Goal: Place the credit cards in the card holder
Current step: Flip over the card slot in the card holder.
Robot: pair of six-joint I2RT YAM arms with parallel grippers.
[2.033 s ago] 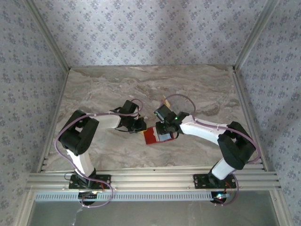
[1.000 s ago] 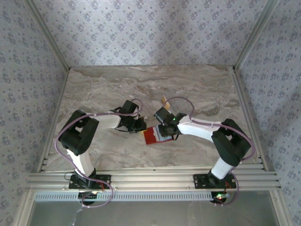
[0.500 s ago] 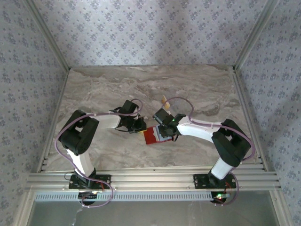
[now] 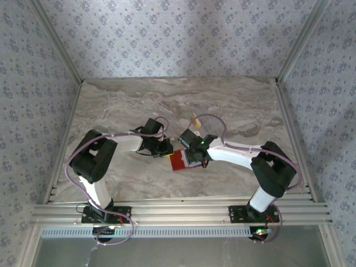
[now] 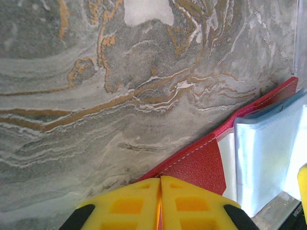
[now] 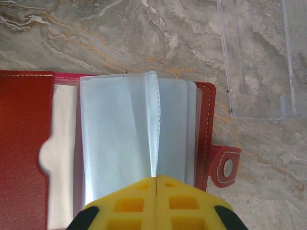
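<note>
red leather-look card holder (image 4: 179, 161), one item, lying open and flat on the marble table (image 4: 122, 100), about mid-width and nearer the near edge than the far one. snap tab (image 6: 225, 166) sticks out at one side. inside: pale lining and a stack of clear sleeves (image 6: 120, 134).

handling, as i judge it: light, floppy at the fold, likely to skid on polished stone unless pinned. the sleeves look thin, limp and slick, so a pocket mouth needs spreading before anything slides in. best holds are the stitched cover rim for anchoring and a sleeve's free edge for lifting.

left gripper (image 5: 160, 184): jaws closed together at the cover's outer edge, a sliver of red showing in the seam, so it seems to pinch the cover.

right gripper (image 6: 156, 184): jaws fully closed. the edge of one raised sleeve runs into their seam, apparently nipped there.

tan card (image 4: 194, 118): small, flat on the table just beyond the holder, toward the far edge. probably stiff and very thin, awkward to lift off stone, so best taken by an edge. the grey-blue card i cannot pick out.

clear plastic case (image 6: 254, 57): lies just beside the holder.
</note>
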